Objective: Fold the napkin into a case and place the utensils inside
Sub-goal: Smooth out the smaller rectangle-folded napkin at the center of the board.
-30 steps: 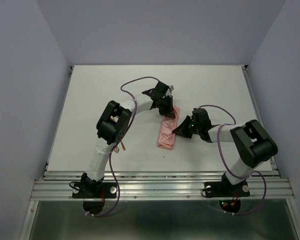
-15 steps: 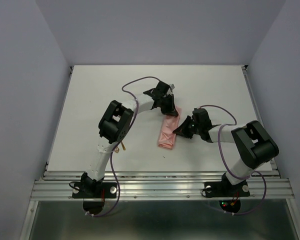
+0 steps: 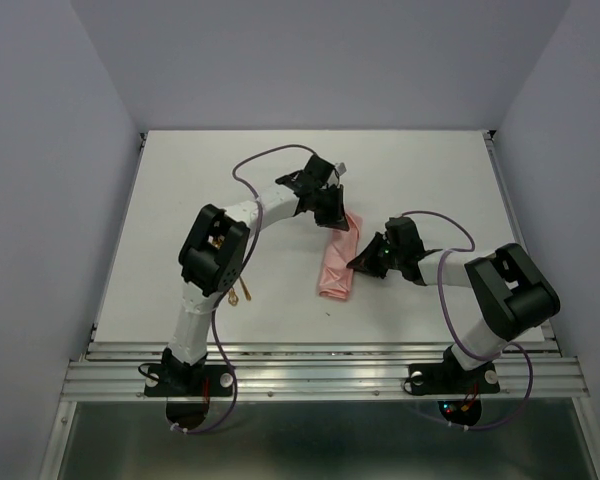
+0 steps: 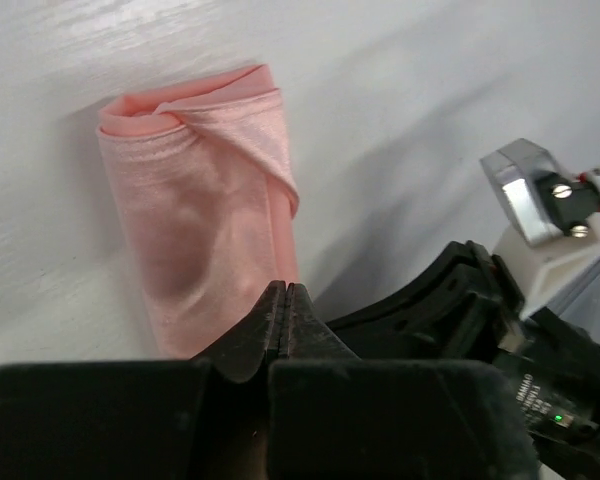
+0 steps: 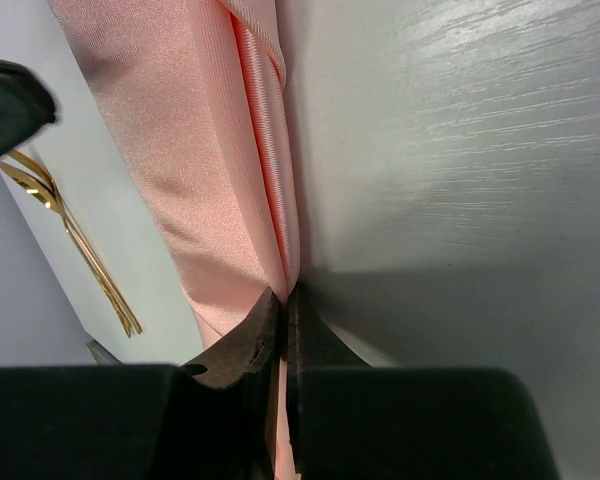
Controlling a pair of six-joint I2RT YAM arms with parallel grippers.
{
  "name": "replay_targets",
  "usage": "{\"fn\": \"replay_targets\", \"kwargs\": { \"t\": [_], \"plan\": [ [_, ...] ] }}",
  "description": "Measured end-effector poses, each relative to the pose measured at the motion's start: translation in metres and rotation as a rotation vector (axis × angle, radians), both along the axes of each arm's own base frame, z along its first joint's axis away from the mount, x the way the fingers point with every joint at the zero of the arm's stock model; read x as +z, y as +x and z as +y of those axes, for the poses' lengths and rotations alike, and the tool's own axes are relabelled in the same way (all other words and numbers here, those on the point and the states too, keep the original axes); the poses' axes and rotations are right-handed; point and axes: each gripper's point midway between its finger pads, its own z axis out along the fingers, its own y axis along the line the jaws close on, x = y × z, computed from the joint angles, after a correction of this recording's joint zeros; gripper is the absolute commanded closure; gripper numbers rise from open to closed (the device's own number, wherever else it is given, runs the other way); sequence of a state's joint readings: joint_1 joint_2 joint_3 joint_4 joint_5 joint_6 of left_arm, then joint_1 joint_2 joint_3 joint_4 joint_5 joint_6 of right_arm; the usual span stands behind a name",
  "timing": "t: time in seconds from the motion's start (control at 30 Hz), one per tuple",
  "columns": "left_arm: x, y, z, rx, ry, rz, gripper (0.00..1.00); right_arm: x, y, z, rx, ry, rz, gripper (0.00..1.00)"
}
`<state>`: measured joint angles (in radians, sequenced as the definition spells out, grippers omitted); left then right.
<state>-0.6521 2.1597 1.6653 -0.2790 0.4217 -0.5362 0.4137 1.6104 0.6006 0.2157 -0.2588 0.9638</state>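
Only the right arm is down on the case (image 3: 337,266) now, a narrow salmon-pink strip lying on the white table (image 3: 180,190). The left gripper (image 4: 283,300) has its fingers clenched tight together, tips meeting with no gap, and they hover a little above the case. From there the cloth stretches away ahead of the tips, with a diagonal fold wrapping across its far end. I see no cloth between these fingers. Over to the right gripper (image 5: 285,300): it comes in from the case's long side and is pinched shut on the folded edge. The layered hem runs straight into its fingertips, and a sliver of pink shows in the slit between them. The rest of the strip runs up and away ahead of these fingers. Seen from overhead, the two grippers are near each other, the left at the strip's far end and the right at its middle. The gold utensils (image 5: 75,245) lie bare on the table beyond the case from the right gripper, well apart from both sets of fingers.
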Motion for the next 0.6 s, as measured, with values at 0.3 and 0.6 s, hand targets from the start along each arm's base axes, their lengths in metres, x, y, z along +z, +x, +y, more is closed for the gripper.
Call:
{"fn": "replay_targets", "kwargs": {
  "t": [0.3,0.6],
  "plan": [
    [0.061,0.040,-0.030,-0.008,-0.096,-0.136,1.00,0.000,0.000,0.000,0.001,-0.002,0.002,0.99],
    [0.006,0.052,-0.028,0.005,-0.030,-0.067,1.00,0.000,0.000,-0.001,0.002,-0.009,0.011,0.99]
  ]
}}
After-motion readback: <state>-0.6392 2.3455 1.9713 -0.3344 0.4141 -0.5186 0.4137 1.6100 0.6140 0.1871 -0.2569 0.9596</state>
